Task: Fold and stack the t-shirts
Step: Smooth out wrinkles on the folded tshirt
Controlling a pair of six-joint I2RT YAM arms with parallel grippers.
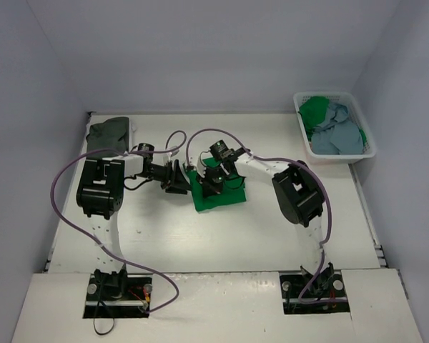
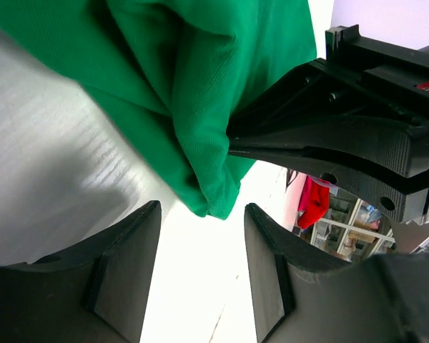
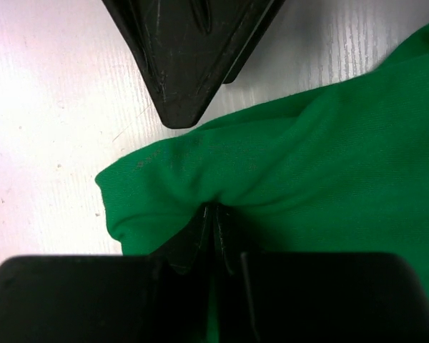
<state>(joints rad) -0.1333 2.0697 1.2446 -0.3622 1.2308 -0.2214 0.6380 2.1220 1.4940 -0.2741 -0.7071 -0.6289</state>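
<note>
Starting far left, the dark grey shirt [image 1: 109, 130] sat in the corner, then mid-table the left gripper [image 1: 176, 179] gaped open just beside the green shirt [image 1: 222, 199], whose edge the right gripper [image 1: 213, 181] pinched tight, basket [image 1: 342, 158] far right.

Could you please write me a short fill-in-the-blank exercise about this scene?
The right pincer is ___ on the green t-shirt.
The left pincer is ___.
The white basket stands on the ___ arm's side.
The dark grey shirt lies on the ___ arm's side.
Missing words: shut, open, right, left.
</note>
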